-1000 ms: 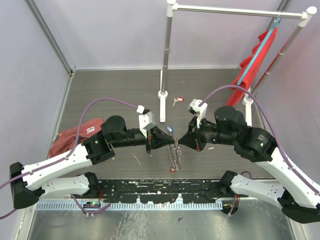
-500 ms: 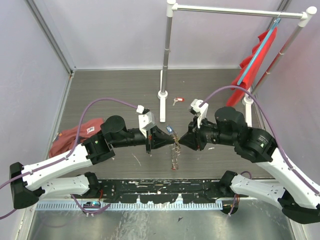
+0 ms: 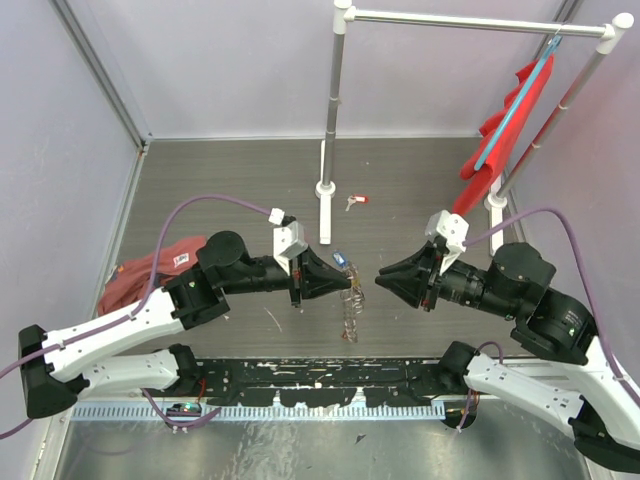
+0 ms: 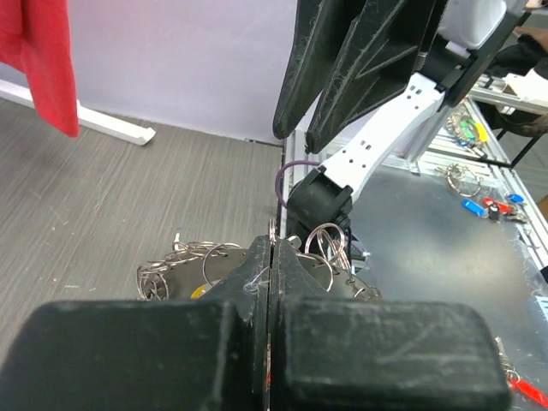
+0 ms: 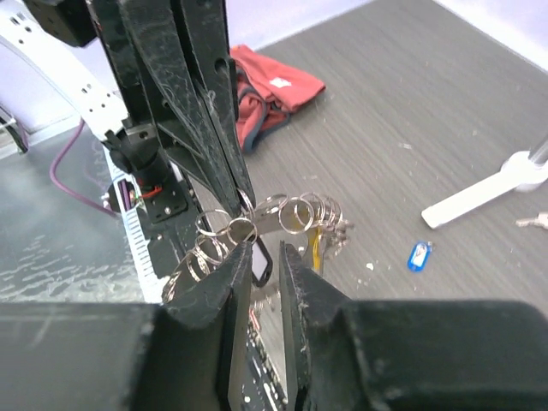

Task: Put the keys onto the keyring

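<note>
My left gripper (image 3: 347,284) is shut on the keyring (image 3: 349,308), a silvery loop lined with small rings that hangs below it over the table. The left wrist view shows my jaws (image 4: 274,244) pressed together on the keyring (image 4: 330,244). In the right wrist view the keyring (image 5: 295,214) carries a black tag (image 5: 261,257) and a yellow one (image 5: 315,244). My right gripper (image 3: 380,279) is slightly open and empty, a little to the right of the ring; its jaws (image 5: 265,250) show a narrow gap. A blue-tagged key (image 3: 340,259) and a red-tagged key (image 3: 355,201) lie loose on the table.
A white clothes rack post (image 3: 328,130) stands at the back centre with a flat base. A red garment (image 3: 510,110) hangs on a blue hanger at the right. A red cloth (image 3: 150,275) lies crumpled at the left. A black rail (image 3: 320,375) runs along the near edge.
My right gripper has let go of the keyring and pulled back to the right. The left gripper still holds the ring, which hangs in about the same place.
</note>
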Tool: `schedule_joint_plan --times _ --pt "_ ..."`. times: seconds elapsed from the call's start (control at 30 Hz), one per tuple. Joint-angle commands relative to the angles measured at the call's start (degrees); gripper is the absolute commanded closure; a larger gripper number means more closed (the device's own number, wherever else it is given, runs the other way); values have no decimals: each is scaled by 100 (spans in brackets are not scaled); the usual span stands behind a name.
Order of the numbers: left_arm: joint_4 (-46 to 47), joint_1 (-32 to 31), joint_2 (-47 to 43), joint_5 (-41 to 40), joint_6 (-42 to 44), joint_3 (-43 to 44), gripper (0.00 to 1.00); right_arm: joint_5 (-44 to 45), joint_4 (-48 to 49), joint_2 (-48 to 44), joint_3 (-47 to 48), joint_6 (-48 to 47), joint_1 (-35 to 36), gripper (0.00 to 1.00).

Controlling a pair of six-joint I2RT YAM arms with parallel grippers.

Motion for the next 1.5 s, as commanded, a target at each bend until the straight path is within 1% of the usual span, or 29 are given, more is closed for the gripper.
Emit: schedule_joint_plan --times 0.0,0.17,0.27,0.63,1.17,1.47 --pt "728 -25 -254 263 -268 138 100 -327 901 -73 -34 -211 3 75" --pt "903 -32 -333 387 -365 171 100 -950 1300 -19 -39 -188 3 72" --pt "910 -33 -362 465 -382 232 100 -1204 1355 98 -17 -177 3 72" --pt "986 -34 -369 620 -462 312 100 -1769 1536 324 -39 -130 3 72" --pt "1012 -30 -361 668 -489 371 100 -2031 1418 501 -102 -151 3 74" --pt "1022 -26 -393 694 -484 371 100 -1662 1379 394 -120 -186 8 71"
